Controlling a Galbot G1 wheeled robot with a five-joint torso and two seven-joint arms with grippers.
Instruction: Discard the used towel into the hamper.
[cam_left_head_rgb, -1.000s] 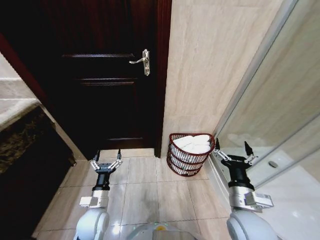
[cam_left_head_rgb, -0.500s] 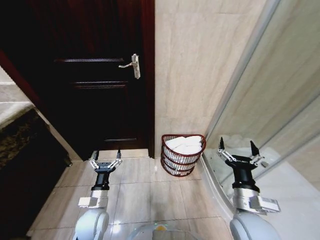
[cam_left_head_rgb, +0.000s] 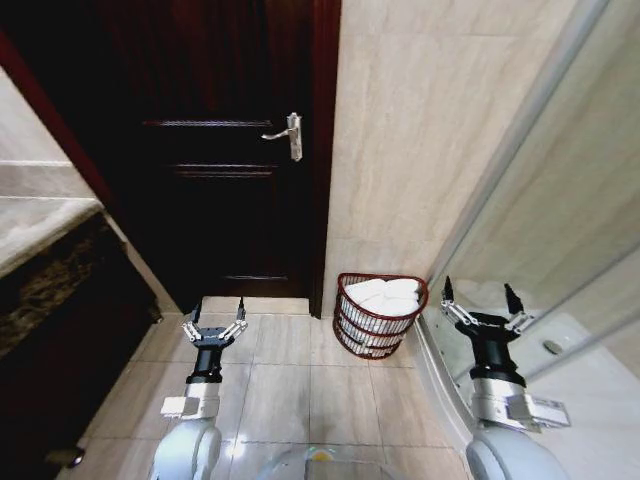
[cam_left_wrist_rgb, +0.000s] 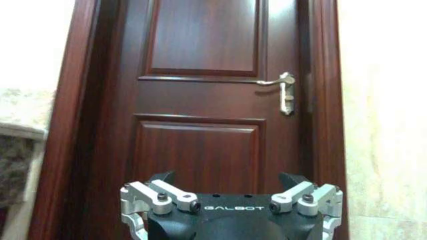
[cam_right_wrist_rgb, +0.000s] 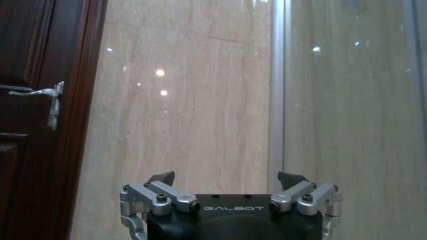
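My left gripper (cam_left_head_rgb: 212, 318) and right gripper (cam_left_head_rgb: 480, 304), both wide and empty, are held low and forward, flanking the hamper (cam_left_head_rgb: 378, 314), which stands on the floor tiles against the wall beside the door (cam_left_head_rgb: 215, 150), white towels (cam_left_head_rgb: 385, 294) already heaped inside.

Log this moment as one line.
left gripper: open, empty | right gripper: open, empty | hamper: holds white towels, by wall

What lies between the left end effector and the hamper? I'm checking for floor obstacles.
Bare floor tile, in the head view: nothing stands between the open left end effector and the hamper.
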